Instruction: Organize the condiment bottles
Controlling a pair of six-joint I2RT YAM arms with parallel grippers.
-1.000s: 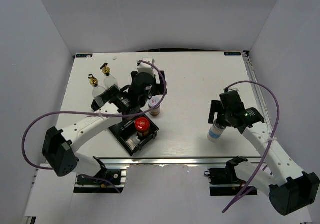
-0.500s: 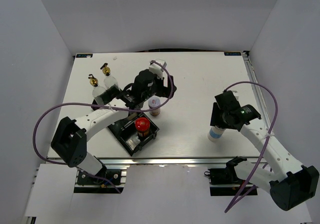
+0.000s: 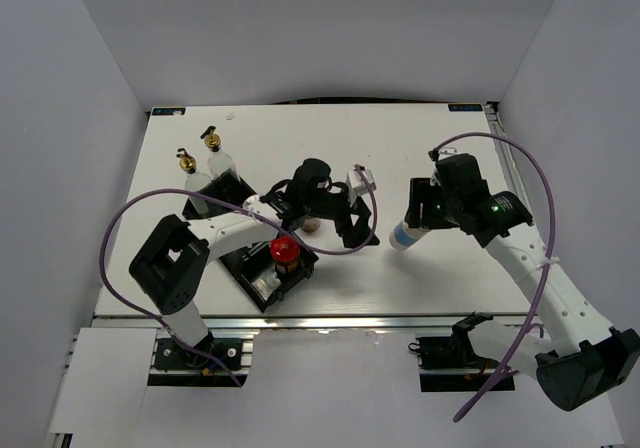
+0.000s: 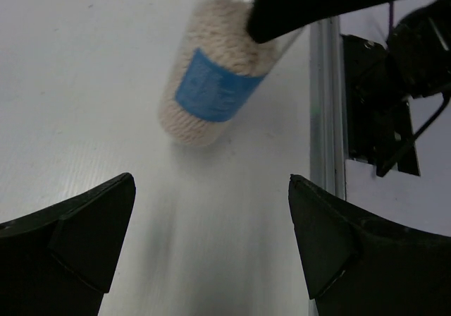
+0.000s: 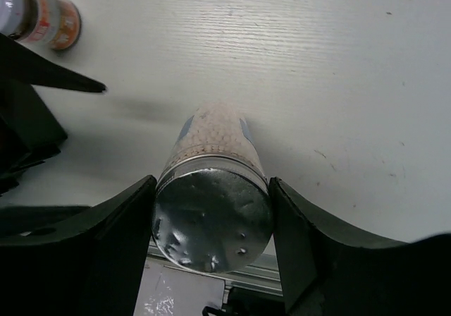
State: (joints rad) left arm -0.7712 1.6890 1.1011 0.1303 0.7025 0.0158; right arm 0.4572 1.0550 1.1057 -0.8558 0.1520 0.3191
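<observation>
My right gripper (image 3: 413,220) is shut on a short silver-lidded jar (image 3: 402,235) with a blue label and pale beads inside, holding it tilted over the middle of the table. In the right wrist view the silver lid (image 5: 211,221) fills the space between both fingers (image 5: 106,245). My left gripper (image 3: 356,220) stands open just left of that jar (image 4: 211,83), with nothing between its fingers (image 4: 88,235). A red-lidded jar (image 3: 285,251) sits in the black tray (image 3: 258,278). Two tall glass bottles (image 3: 190,175) (image 3: 215,154) with gold spouts stand at the back left. Another short jar (image 5: 41,14) is mostly hidden behind the left arm.
The table's metal front rail (image 4: 324,104) runs along the table's front edge. Purple cables (image 3: 540,183) loop over both arms. White walls close in the table on three sides.
My right gripper closed on the blue-labelled jar and carried it left toward the table's middle. The left arm swung right, away from the tray, and now faces that jar.
</observation>
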